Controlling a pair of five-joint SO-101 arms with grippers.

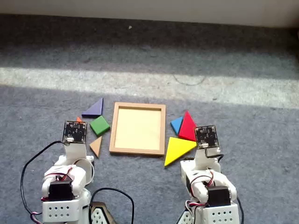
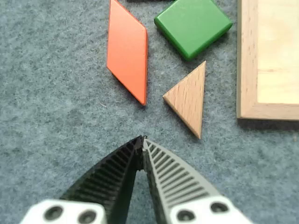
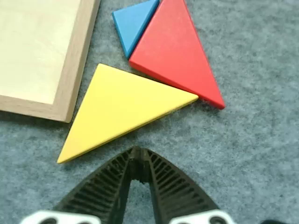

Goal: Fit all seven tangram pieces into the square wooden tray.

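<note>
All 7 pieces (image 1: pixel 99 125) lie on carpet (image 1: pixel 233 70) outside the tray (image 1: pixel 135 151), 4 left of it, 3 right. The left gripper (image 2: pixel 142 140), clenched, hangs near the wood triangle (image 2: pixel 189 99); the right gripper (image 3: pixel 136 150), also clenched, near the yellow triangle (image 3: pixel 119 108).

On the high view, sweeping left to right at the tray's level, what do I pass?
orange piece → green square → square wooden tray → blue triangle → red triangle. The purple triangle, plain wooden triangle and yellow triangle overlap others sideways, so I leave them out.
</note>
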